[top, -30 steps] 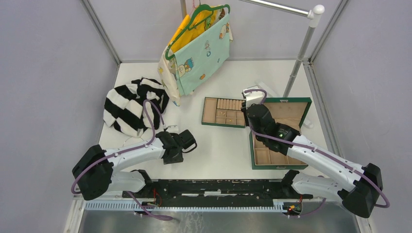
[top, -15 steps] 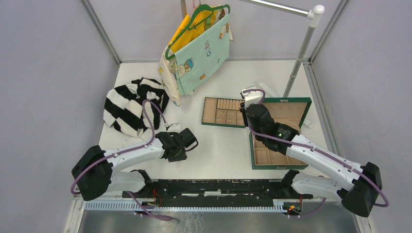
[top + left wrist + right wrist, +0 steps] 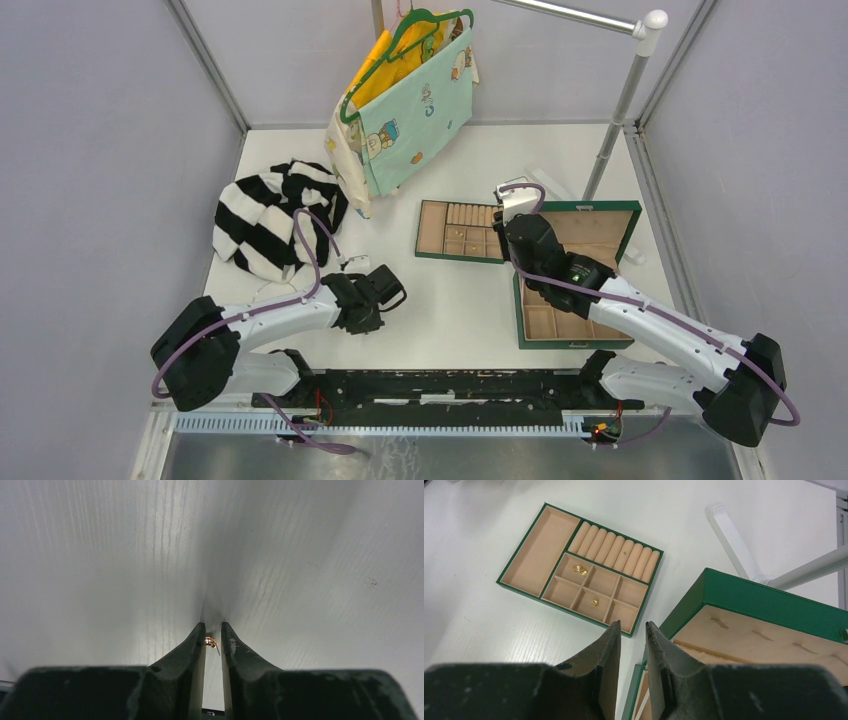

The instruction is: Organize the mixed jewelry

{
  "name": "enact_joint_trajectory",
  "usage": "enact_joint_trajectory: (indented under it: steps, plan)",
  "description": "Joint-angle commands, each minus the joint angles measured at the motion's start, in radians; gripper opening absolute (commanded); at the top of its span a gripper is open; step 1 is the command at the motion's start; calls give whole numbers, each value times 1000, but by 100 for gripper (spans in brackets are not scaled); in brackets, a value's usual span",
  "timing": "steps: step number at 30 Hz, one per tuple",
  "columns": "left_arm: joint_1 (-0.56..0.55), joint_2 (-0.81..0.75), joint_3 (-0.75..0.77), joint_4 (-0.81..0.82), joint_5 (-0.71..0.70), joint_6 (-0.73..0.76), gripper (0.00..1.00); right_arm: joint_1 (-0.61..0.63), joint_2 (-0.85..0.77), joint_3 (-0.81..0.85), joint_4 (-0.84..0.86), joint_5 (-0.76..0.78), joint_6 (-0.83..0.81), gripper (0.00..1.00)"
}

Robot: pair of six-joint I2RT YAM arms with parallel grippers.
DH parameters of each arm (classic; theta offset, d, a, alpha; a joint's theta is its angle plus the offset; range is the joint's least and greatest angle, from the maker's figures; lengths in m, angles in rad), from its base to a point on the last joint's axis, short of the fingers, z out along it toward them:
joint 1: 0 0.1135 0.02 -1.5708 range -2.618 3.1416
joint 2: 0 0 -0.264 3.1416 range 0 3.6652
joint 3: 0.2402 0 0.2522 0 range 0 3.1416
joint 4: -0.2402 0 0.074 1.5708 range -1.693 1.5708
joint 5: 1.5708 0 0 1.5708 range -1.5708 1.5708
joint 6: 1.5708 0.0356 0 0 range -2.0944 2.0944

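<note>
In the left wrist view, a tiny gold stud (image 3: 210, 641) with a thin pin lies on the white table between my left gripper's (image 3: 213, 626) fingertips. It touches the left finger, and a sliver of gap remains on the right side. This gripper (image 3: 385, 290) sits low on the table at front left. Right gripper (image 3: 633, 624) hovers, slightly open and empty, above the gap between the tan divided tray (image 3: 541, 550) and the green box (image 3: 749, 600). Three gold pieces (image 3: 580, 569) (image 3: 595, 601) lie in the tray's small compartments. No chain is visible.
A black-and-white striped cloth (image 3: 265, 220) lies at the left behind my left arm. A patterned bag on a green hanger (image 3: 410, 95) hangs from the rack pole (image 3: 620, 100) at the back. The open green box (image 3: 600, 235) stands under my right arm, right of the tray (image 3: 433, 228).
The left jaws have narrowed around the gold stud and the left gripper has shifted slightly. The right arm has barely moved.
</note>
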Motion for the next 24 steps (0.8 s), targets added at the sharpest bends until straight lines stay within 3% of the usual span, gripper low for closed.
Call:
enact_joint_trajectory:
  steps: [1, 5, 10, 24]
  plan:
    - [7, 15, 8, 11, -27, 4, 24, 2, 0, 32, 39, 1, 4, 31]
    - [6, 18, 21, -9, -24, 10, 23, 2, 4, 34, 39, 1, 3, 30]
    - [6, -10, 27, -34, -21, 13, 30, 2, 9, 35, 39, -4, 4, 30]
    - [6, -30, 62, -73, -31, 60, 27, 2, 20, 37, 45, -17, 9, 30]
